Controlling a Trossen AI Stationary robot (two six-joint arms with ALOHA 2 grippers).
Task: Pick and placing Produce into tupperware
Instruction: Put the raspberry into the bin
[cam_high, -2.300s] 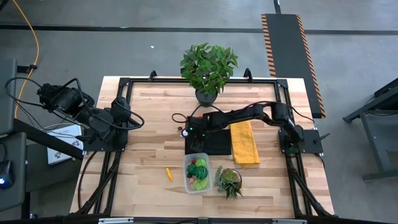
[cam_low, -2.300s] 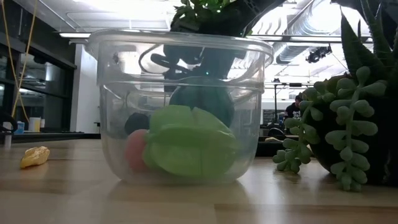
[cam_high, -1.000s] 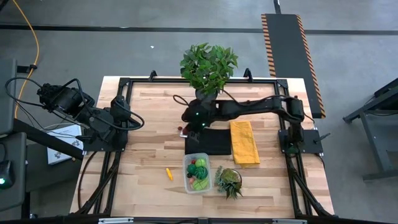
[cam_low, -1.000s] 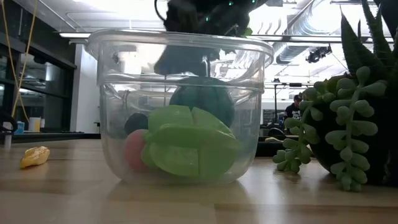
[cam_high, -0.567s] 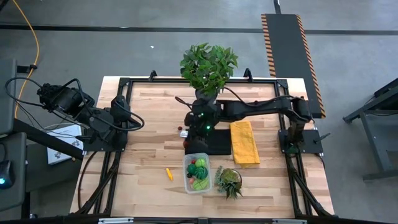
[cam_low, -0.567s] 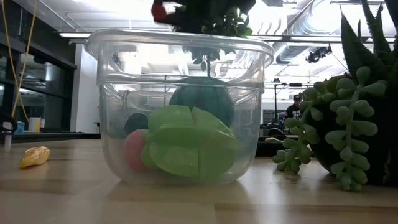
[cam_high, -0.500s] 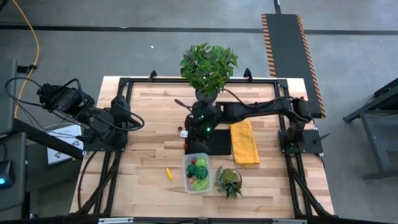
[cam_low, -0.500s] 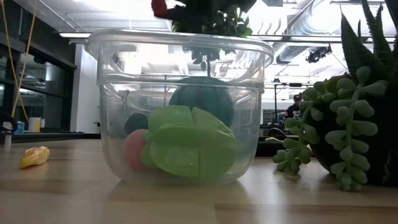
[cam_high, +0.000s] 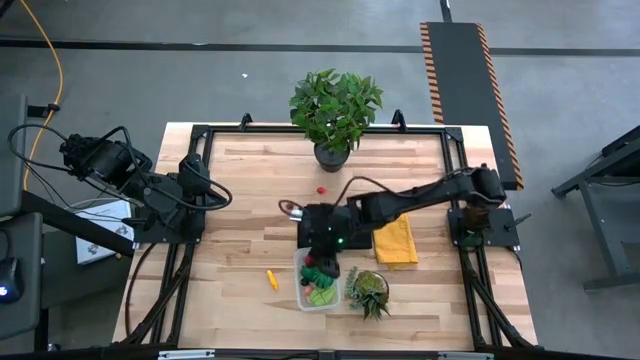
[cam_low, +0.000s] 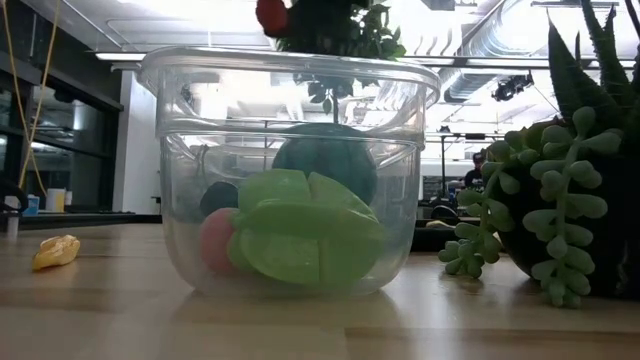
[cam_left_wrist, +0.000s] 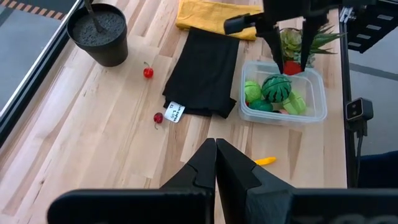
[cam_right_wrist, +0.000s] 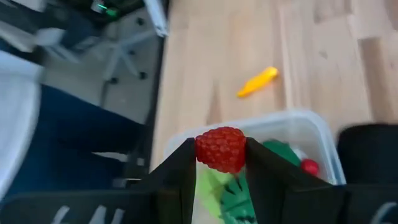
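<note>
The clear tupperware (cam_high: 299, 288) stands near the table's near edge, with green pieces, a dark green round piece (cam_left_wrist: 275, 87) and red pieces inside. My right gripper (cam_high: 325, 262) hangs over it, shut on a red berry (cam_right_wrist: 221, 149). In the low view the berry (cam_low: 271, 15) sits above the tupperware's rim (cam_low: 290, 62). An orange carrot-like stick (cam_high: 271, 279) lies on the table left of the tupperware. Two small red cherries (cam_left_wrist: 148, 73) (cam_left_wrist: 158, 117) lie on the wood by the black cloth. My left gripper (cam_left_wrist: 216, 149) is shut and empty at the table's left side. My right gripper pinches the red berry by its two opposite sides (cam_right_wrist: 204, 149) between its two fingers (cam_right_wrist: 177, 171). The fingers come from above and point down. The berry is lifted clear, above the tupperware's open top (cam_right_wrist: 298, 124).
A large potted plant (cam_high: 335, 110) stands at the far edge. A spiky succulent (cam_high: 368, 290) stands right beside the tupperware. A black cloth (cam_left_wrist: 205, 74) and a yellow cloth (cam_high: 395, 240) lie at mid-table. Bare wood lies to the left.
My right gripper has carried the red berry from beside the black cloth's far left corner toward the table's near edge. It now hangs over the tupperware, still shut on the berry. A cherry on the wood has come into sight behind the arm.
</note>
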